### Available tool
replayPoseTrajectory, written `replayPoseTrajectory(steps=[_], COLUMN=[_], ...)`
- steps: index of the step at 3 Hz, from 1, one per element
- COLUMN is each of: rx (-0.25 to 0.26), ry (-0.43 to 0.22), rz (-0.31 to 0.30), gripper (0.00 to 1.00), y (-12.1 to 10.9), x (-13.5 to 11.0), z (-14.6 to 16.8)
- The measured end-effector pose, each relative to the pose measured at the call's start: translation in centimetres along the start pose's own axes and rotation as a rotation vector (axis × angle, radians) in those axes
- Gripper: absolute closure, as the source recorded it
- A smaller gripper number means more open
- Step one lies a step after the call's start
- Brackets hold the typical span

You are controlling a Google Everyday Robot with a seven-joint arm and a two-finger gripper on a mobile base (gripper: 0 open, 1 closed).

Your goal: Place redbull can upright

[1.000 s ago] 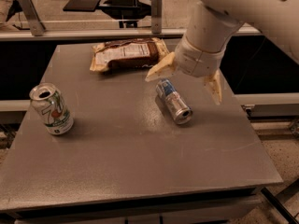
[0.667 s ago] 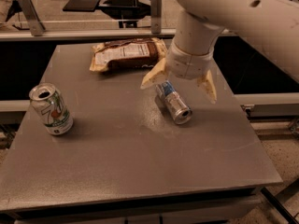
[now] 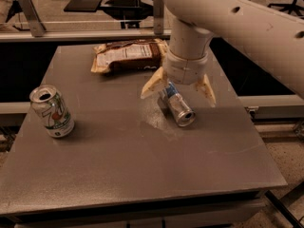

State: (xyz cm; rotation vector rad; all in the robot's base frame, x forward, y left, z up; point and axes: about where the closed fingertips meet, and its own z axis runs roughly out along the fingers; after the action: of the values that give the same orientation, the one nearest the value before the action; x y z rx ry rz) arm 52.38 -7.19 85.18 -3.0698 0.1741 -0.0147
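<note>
The redbull can [image 3: 177, 108] lies on its side near the middle of the grey table [image 3: 133, 170], its silver end pointing toward the front right. My gripper [image 3: 178, 90] hangs right over the can's rear half, open, with one cream finger [image 3: 151, 84] to the can's left and the other finger [image 3: 207, 89] to its right. The fingers straddle the can without closing on it. The arm hides the can's back end.
A white-and-green 7UP can [image 3: 52, 111] stands upright at the table's left side. A brown snack bag [image 3: 128, 56] lies flat at the back, just behind the gripper. The table's front edge [image 3: 142, 201] is near the bottom.
The arm and gripper have moved left and a little lower, settling over the lying can so that the fingers now straddle it. The cans and bag have not moved.
</note>
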Motion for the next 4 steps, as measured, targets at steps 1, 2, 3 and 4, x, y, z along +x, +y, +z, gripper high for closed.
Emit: replayPoseTrajectory(steps=[1,2,3,4], rx=[-0.001,-0.003,0.027,0.116], ry=[-0.025,-0.037,-0.080,-0.129], rz=[-0.014,-0.019,0.015,0.065], gripper=[0.23,0.47,0.78,0.99], y=[0.0,0.1,-0.3,-1.8], x=[0.0,-0.1,-0.1,0.2], z=[0.8,1.1,0.2,-1.8])
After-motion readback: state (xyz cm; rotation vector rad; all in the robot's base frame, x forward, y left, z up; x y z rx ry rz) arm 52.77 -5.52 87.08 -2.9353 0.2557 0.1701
